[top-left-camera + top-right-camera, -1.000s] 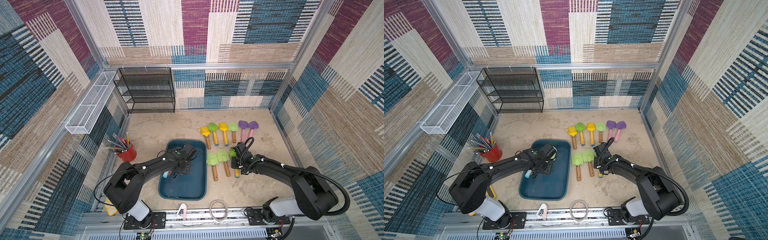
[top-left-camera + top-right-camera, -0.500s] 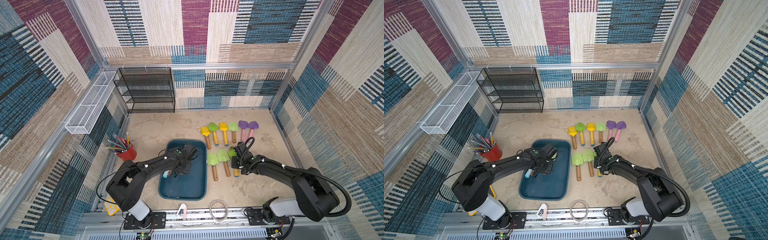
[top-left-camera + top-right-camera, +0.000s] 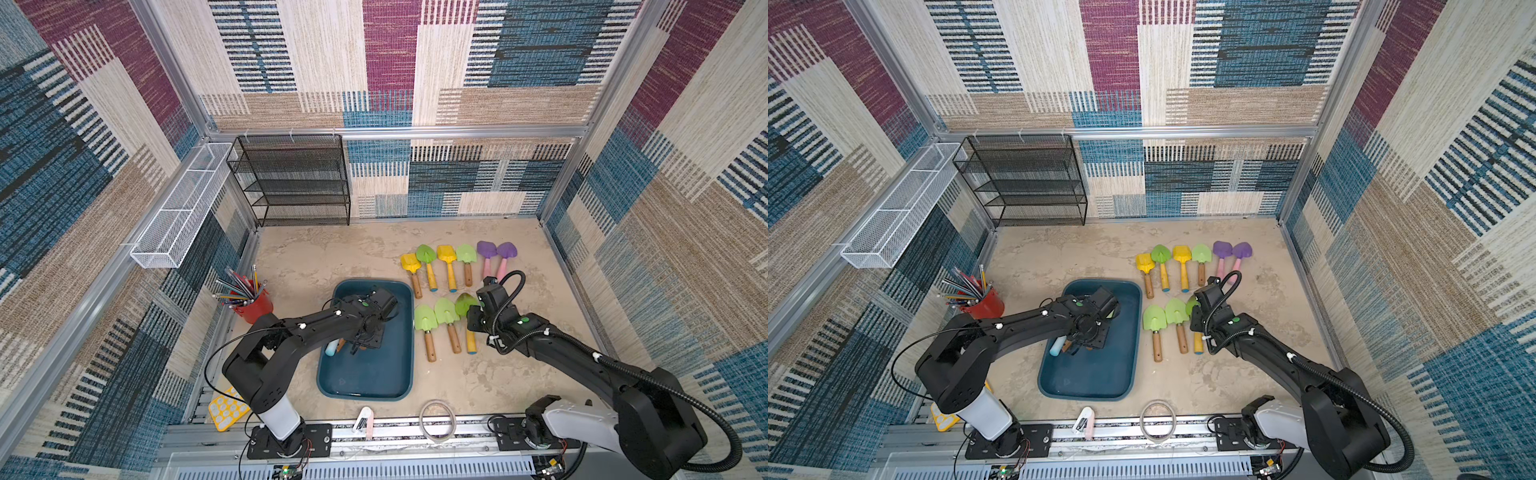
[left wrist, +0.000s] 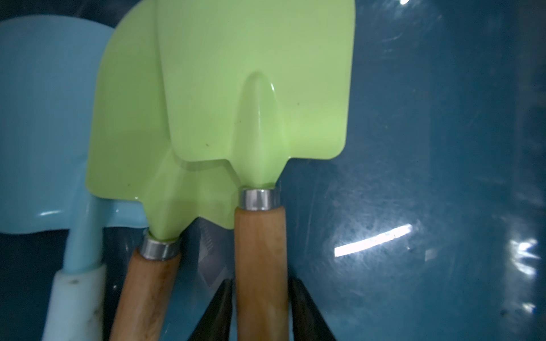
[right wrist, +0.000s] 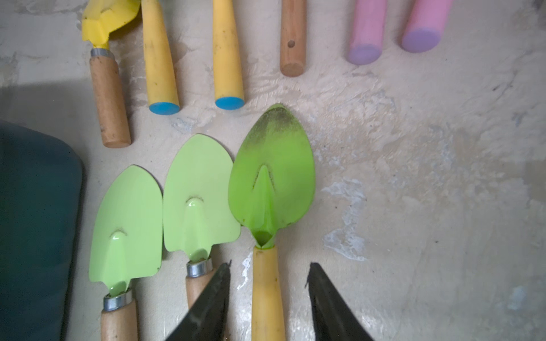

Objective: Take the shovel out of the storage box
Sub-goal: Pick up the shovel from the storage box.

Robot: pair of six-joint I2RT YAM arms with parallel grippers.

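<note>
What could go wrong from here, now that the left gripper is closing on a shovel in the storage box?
1. The left gripper is closing on a green shovel whose blade overlaps a second green shovel. That neighbour's handle lies right next to the gripper, so lifting might drag it along.
2. The right gripper stands open astride the yellow-handled shovel. Pulling back carelessly could knock it into the pale green shovel beside it.

In both top views the left arm (image 3: 307, 328) covers what lies in the box (image 3: 374, 382) — only handle ends (image 3: 331, 348) show. In the left wrist view two green blades (image 4: 254, 73) and a blue one (image 4: 38, 118) run off the edge — whether the fingers (image 4: 220, 310) touch the handle (image 4: 260, 265) is unclear.
</note>
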